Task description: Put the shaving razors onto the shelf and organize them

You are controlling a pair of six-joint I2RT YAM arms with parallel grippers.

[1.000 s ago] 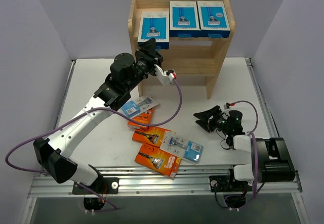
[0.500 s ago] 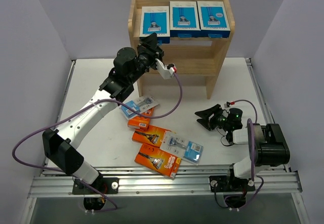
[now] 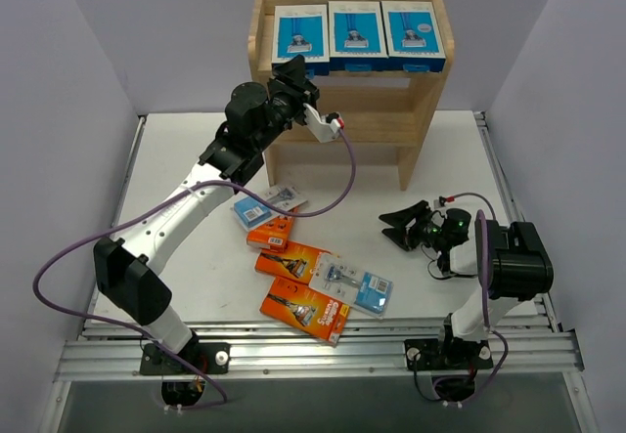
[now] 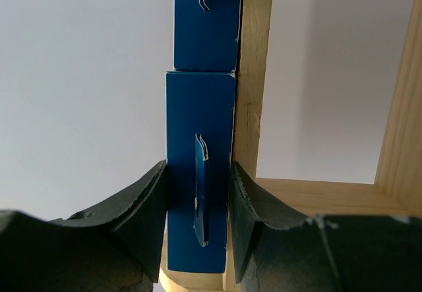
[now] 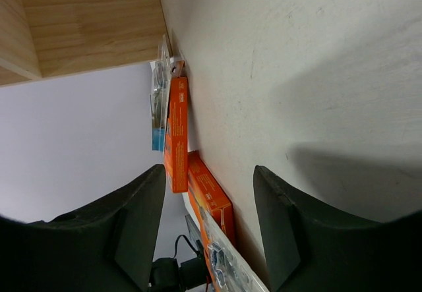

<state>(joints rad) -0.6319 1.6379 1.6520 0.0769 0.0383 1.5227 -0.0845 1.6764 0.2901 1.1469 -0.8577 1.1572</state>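
The light wood shelf [image 3: 423, 110] stands at the back. Three blue-and-white razor boxes stand side by side on its top tier. My left gripper [image 3: 293, 73] is shut on the lower edge of the leftmost blue box [image 3: 299, 32]. In the left wrist view this blue box [image 4: 181, 173] sits between my fingers against the shelf's wood [image 4: 252, 107]. Loose on the table lie three orange boxes [image 3: 293, 260] and two clear blister packs [image 3: 358, 285]. My right gripper [image 3: 401, 228] is open and empty, low over the table, right of the packs.
The right wrist view shows my open gripper [image 5: 210, 173], orange boxes [image 5: 177, 134] on edge, a blister pack [image 5: 231, 265] and the shelf's side [image 5: 86, 22]. The lower shelf tier holds nothing visible. Purple cables loop off both arms.
My left gripper has pushed the blue box back and slightly right, into line with the other two boxes. The right gripper has barely moved.
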